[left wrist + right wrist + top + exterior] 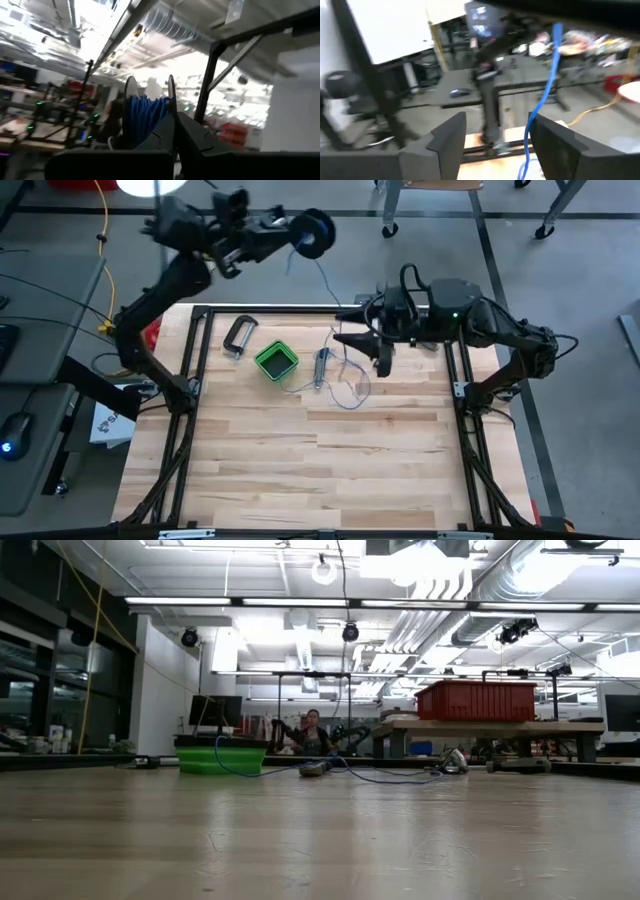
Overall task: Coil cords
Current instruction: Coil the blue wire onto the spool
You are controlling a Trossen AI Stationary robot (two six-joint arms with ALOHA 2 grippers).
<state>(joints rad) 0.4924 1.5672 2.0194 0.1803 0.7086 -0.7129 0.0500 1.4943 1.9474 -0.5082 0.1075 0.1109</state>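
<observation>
The left gripper [300,232] is clenched on the spool [316,232], which is held raised beyond the table's far edge. The right gripper [383,358] is spread, with the wire [322,280] running past one finger [560,145]. Several blue turns are seen on the spool. Much wire lies loose on the table [330,470] near the green box [276,361], so coiling is judged partial.
</observation>
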